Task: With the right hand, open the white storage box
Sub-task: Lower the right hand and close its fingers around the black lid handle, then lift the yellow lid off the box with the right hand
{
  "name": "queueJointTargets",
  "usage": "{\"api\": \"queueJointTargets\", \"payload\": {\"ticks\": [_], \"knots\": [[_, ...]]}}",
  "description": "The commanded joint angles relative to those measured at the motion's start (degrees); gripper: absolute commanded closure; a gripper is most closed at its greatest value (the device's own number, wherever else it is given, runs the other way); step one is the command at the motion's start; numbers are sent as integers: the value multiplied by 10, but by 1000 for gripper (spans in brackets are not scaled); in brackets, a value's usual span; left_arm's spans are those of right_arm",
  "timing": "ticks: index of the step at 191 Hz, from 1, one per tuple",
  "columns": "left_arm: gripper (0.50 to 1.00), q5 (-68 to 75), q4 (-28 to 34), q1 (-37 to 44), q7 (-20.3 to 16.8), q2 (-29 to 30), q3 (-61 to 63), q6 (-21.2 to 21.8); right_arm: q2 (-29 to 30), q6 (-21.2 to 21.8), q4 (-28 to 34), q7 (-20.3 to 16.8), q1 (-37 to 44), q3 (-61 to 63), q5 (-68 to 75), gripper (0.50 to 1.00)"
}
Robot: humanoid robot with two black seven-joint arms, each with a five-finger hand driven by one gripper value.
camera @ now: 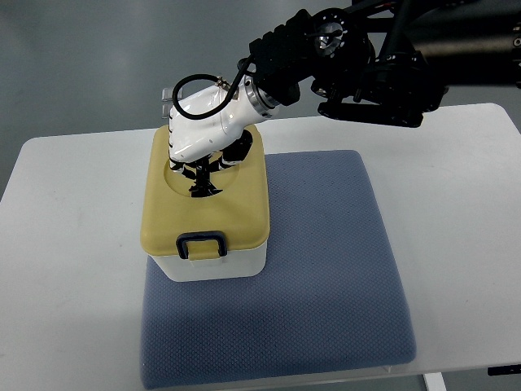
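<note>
lid (205, 213) sits closed on the white storage box (216, 265); right hand (202, 138) rests atop, fingers curled at its recessed handle, lifting not begun.

The right arm, black and jointed, reaches in from the upper right edge and angles down to the left, ending in a silver wrist ring. Its white right robot hand (201, 134) points downward, dark fingers (200, 181) curled together beneath the palm, whether gripping anything is unclear.

There was one storage box (213, 259), one blue mat (326, 269), one white table (73, 244) and one robot hand (203, 130).
</note>
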Motion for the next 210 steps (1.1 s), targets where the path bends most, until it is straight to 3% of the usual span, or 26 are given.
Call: {"api": "queueJointTargets", "payload": {"ticks": [1, 58, 108, 210], "knots": [[500, 0, 0, 0, 0, 0, 0, 0, 0, -1, 0, 0, -1, 0, -1, 916], [500, 0, 0, 0, 0, 0, 0, 0, 0, -12, 0, 0, 0, -2, -17, 932], [500, 0, -1, 0, 0, 0, 0, 0, 0, -36, 0, 0, 0, -9, -32, 1000], [500, 0, 0, 0, 0, 0, 0, 0, 0, -91, 0, 0, 21, 0, -37, 1000]]}}
